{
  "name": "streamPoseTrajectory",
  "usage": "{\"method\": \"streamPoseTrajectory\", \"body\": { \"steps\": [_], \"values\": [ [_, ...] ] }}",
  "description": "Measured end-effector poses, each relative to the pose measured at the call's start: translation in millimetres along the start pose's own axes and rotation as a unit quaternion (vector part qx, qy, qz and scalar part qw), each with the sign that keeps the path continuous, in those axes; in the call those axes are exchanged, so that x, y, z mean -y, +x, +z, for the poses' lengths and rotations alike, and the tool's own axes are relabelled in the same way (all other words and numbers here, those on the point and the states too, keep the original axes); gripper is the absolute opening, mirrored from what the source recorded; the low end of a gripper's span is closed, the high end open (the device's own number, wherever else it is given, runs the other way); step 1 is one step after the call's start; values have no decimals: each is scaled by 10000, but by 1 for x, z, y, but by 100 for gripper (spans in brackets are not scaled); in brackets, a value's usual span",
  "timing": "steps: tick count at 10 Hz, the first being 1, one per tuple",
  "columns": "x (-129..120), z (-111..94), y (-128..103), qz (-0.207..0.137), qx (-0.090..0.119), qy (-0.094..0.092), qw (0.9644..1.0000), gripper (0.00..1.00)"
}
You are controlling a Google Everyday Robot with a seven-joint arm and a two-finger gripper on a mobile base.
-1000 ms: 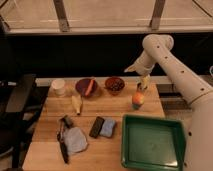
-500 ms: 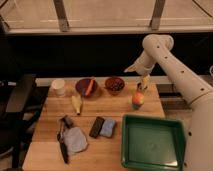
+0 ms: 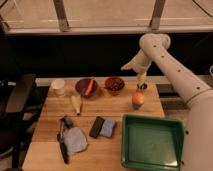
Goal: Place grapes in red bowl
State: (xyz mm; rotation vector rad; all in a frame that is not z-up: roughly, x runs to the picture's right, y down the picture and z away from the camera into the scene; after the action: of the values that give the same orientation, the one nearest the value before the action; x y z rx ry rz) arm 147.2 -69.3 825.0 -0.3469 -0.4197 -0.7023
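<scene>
The red bowl (image 3: 114,84) stands at the back of the wooden table (image 3: 125,107), its inside dark. To its right, a small dark clump that looks like the grapes (image 3: 143,87) lies on the table just behind an orange-yellow round fruit (image 3: 137,99). My gripper (image 3: 141,81) points down directly over that clump, right of the bowl, and stands open. Whether its tips touch the grapes I cannot tell. The white arm (image 3: 165,57) reaches in from the right.
A darker bowl (image 3: 86,87) with an orange carrot sits left of the red bowl, and a white cup (image 3: 58,86) beyond it. A banana (image 3: 76,103), dark and blue packets (image 3: 102,127), a grey cloth (image 3: 75,140) and a green tray (image 3: 151,142) fill the front.
</scene>
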Motion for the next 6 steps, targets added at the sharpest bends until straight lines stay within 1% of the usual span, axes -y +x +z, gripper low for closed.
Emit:
{"method": "streamPoseTrajectory", "body": {
  "steps": [1,2,3,4,5,6],
  "values": [
    [15,8,-5,-172,-22,115,9998,80],
    [39,25,-10,-420,-55,258,9988,80],
    [52,39,-10,-561,-63,335,9978,80],
    [67,60,-10,-716,-56,441,9964,80],
    [70,76,-1,-783,-74,500,9956,80],
    [73,86,3,-809,-56,561,9951,80]
  ]
}}
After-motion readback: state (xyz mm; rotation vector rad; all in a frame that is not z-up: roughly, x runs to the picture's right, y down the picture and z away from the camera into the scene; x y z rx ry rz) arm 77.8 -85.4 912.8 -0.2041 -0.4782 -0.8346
